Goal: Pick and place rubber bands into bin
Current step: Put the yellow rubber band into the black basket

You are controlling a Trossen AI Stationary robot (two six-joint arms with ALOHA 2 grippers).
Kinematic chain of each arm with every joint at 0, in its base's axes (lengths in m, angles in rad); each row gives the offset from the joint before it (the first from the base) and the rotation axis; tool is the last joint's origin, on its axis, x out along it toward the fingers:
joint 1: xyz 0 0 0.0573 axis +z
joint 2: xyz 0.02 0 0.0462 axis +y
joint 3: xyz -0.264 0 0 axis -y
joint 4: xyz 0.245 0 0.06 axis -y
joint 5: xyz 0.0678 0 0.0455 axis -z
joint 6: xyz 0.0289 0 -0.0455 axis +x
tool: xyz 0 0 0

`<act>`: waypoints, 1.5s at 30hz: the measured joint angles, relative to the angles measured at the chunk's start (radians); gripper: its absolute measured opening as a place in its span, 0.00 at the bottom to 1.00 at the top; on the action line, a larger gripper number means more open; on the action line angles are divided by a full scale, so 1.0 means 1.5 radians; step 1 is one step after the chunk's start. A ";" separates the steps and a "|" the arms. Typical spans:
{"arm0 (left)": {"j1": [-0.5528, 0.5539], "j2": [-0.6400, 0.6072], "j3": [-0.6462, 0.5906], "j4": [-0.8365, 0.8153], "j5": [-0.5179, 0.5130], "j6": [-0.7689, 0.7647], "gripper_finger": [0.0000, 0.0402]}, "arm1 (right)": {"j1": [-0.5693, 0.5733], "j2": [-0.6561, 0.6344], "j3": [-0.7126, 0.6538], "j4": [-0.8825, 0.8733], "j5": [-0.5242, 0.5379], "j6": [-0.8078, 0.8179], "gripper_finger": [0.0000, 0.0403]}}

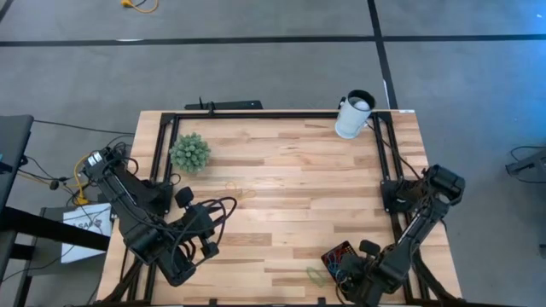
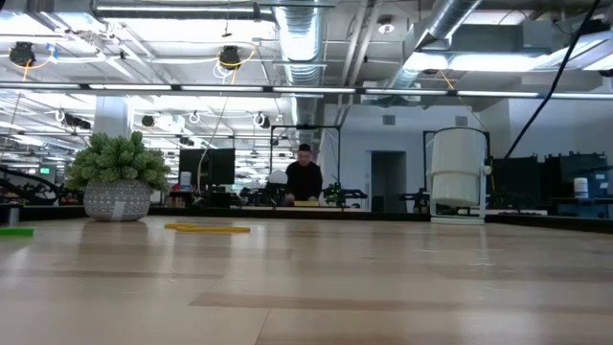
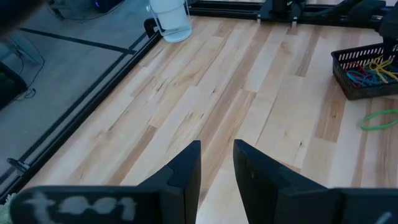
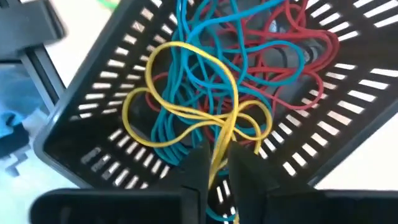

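Rubber bands (image 4: 211,93) are piling in a tangle inside the black bin (image 4: 93,93) at the lower right of the overhead frame, where the right tool (image 4: 216,163) is hovering, a yellow band threading between its narrowly parted fingers, apparently mid-release. One green band (image 1: 317,275) is lying loose on the surface (image 1: 281,183) beside the bin, while the left tool (image 3: 216,163) is waiting at lower left, slightly parted and empty.

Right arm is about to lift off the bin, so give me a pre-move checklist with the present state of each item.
1. Right claw over the bin: ok.
2. Yellow band free of the right claw: cannot tell; the claw is open, but the band runs between its fingers.
3. Other bands inside the bin walls: ok.
4. Left claw open, empty, clear of the bin: ok.
5. Table cleared of bands: not ok; a green band lies beside the bin and a far yellow band lies mid-table.
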 joint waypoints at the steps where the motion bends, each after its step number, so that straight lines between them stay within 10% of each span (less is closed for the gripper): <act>1: 0.000 0.000 0.000 0.000 0.000 0.000 0.21 | -0.001 -0.001 0.000 -0.002 0.000 -0.004 0.15; 14: 0.000 0.000 0.000 -0.001 -0.002 0.005 0.21 | -0.016 -0.097 0.001 -0.022 0.045 -0.021 0.22; 26: 0.000 0.000 0.000 -0.001 -0.035 0.033 0.21 | -0.124 -0.229 0.001 0.000 0.579 -0.313 0.22; 37: 0.000 0.000 0.000 -0.002 -0.018 0.029 0.21 | -0.415 -0.075 0.001 0.426 0.286 -0.815 0.19; 45: -0.015 0.000 0.000 -0.046 0.016 -0.007 0.21 | -0.567 0.071 0.001 0.704 0.027 -0.941 0.17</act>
